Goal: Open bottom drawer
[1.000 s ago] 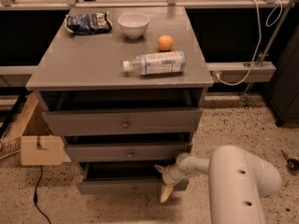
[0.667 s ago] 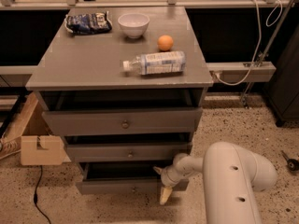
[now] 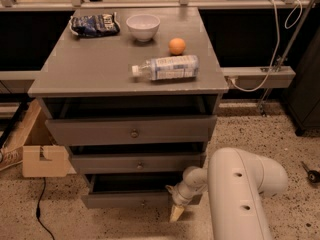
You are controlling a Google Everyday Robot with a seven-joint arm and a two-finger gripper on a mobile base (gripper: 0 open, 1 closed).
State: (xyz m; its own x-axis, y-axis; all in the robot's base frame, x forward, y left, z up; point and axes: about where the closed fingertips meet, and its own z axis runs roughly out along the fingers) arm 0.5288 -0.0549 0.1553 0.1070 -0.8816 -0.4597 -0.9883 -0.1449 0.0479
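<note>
The bottom drawer [image 3: 125, 199] is the lowest, narrowest grey front of the cabinet, with a tiny knob [image 3: 143, 203] at its centre. It stands pulled out a little, with a dark gap showing above its front. My gripper [image 3: 176, 213] hangs at the drawer front's right end, low near the floor, to the right of the knob. Its pale fingertips point down and toward the camera. My white arm [image 3: 240, 194] fills the lower right.
The middle drawer [image 3: 137, 162] and top drawer [image 3: 132, 130] are also slightly out. On the cabinet top lie a water bottle [image 3: 166, 67], an orange [image 3: 176, 46], a white bowl [image 3: 143, 26] and a chip bag [image 3: 94, 24]. A cardboard box [image 3: 40, 154] stands at left.
My arm has swung a little to the left and closer to the cabinet. The gripper stays at the bottom drawer's right end; the drawer has not visibly moved.
</note>
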